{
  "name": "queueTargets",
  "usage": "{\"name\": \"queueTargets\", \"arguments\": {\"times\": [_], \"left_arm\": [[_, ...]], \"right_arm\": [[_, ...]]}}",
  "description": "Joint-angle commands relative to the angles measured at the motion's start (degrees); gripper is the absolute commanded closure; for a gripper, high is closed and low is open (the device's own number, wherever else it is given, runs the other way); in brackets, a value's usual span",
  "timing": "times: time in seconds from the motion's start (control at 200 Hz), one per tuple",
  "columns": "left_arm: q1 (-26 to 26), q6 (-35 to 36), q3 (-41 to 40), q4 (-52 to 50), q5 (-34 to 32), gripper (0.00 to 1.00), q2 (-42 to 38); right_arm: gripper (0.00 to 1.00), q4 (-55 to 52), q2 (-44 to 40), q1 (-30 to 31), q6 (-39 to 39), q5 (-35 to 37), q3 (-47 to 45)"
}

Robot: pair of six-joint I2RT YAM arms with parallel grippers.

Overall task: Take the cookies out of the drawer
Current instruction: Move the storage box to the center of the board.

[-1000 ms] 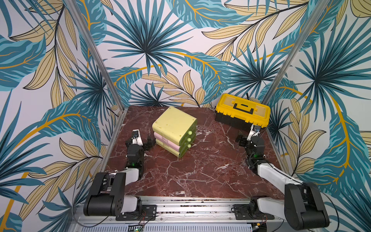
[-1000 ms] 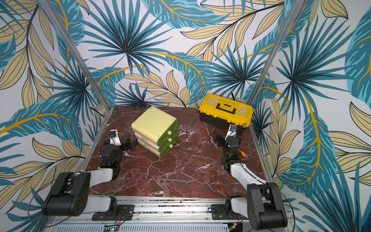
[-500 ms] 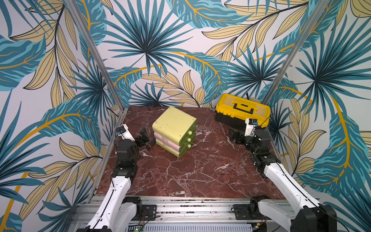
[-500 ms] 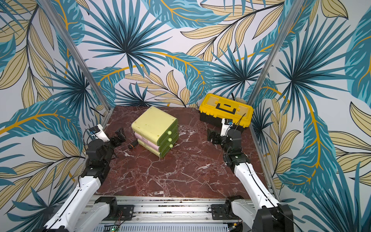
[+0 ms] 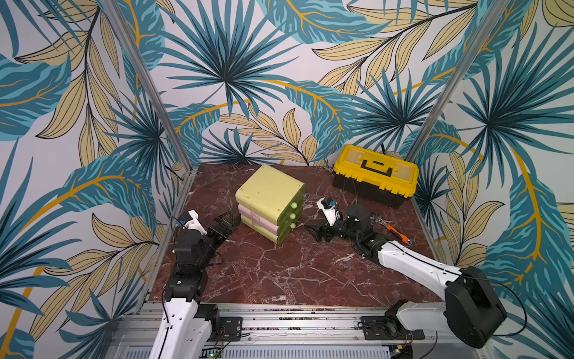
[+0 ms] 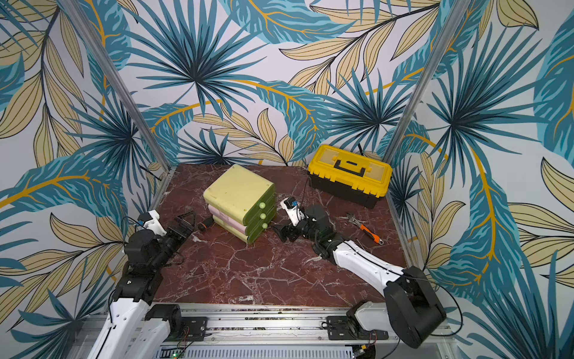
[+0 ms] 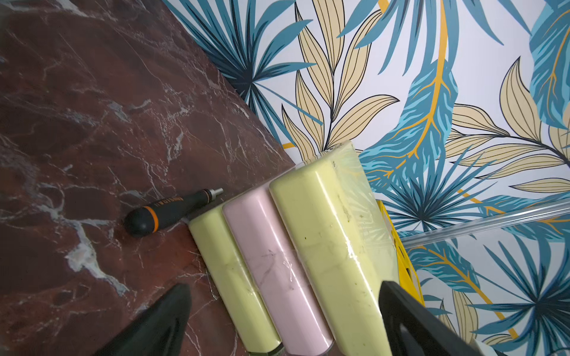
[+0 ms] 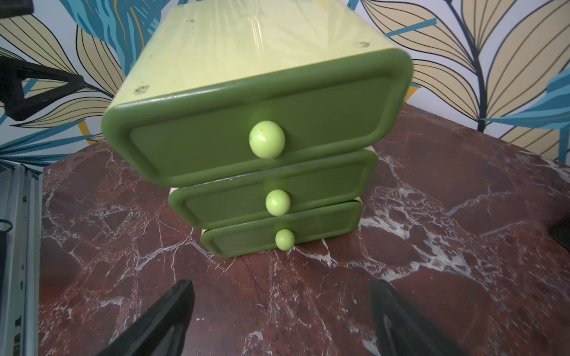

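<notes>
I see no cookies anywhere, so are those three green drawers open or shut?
All three shut. In the right wrist view the green drawer fronts sit flush with the drawer unit; none is pulled out.

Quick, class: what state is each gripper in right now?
Left gripper: open, holding nothing.
Right gripper: open, holding nothing.

Two arms share an aluminium rail (image 5: pixel 295 323). Both the left arm (image 5: pixel 178 326) and the right arm (image 5: pixel 413 264) have glossy white link shells and chunky matte-black joint housings. A thin black cable is traced along each white shell, and a looser black loop hangs at the right arm's big base joint. Each wrist carries a small white camera housing (image 5: pixel 327 212) with a blue fleck. The left gripper (image 6: pixel 188 223) and right gripper (image 5: pixel 315 234) have black, triangular, open-framed fingers. Black mounting plates (image 5: pixel 231 328) are dotted with small screws, and thin wires trail beside them.
</notes>
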Motion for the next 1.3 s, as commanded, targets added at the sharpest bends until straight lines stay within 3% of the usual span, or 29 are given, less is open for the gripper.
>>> {"name": "queueTargets", "arguments": {"times": [0.0,0.215,0.666,0.901,1.297], "left_arm": [[0.20,-6.39,-3.40,1.25,4.96,0.00,0.16],[0.19,-7.80,-3.65,3.55,9.12,0.00,2.58],[0.16,-7.89,-3.36,3.31,9.78,0.00,3.03],[0.19,-6.96,-0.81,-2.74,11.02,0.00,2.54],[-0.96,-5.91,1.47,-0.32,13.43,0.00,3.44]], "right_arm": [[0.08,10.29,4.68,1.44,-0.03,0.26,2.60],[0.08,16.24,12.74,2.42,0.72,0.92,6.96],[0.09,18.18,17.29,4.93,0.37,2.42,11.56],[0.13,20.02,19.96,6.69,0.74,5.64,14.20],[0.27,22.65,18.26,7.71,1.09,8.95,9.87]]}}
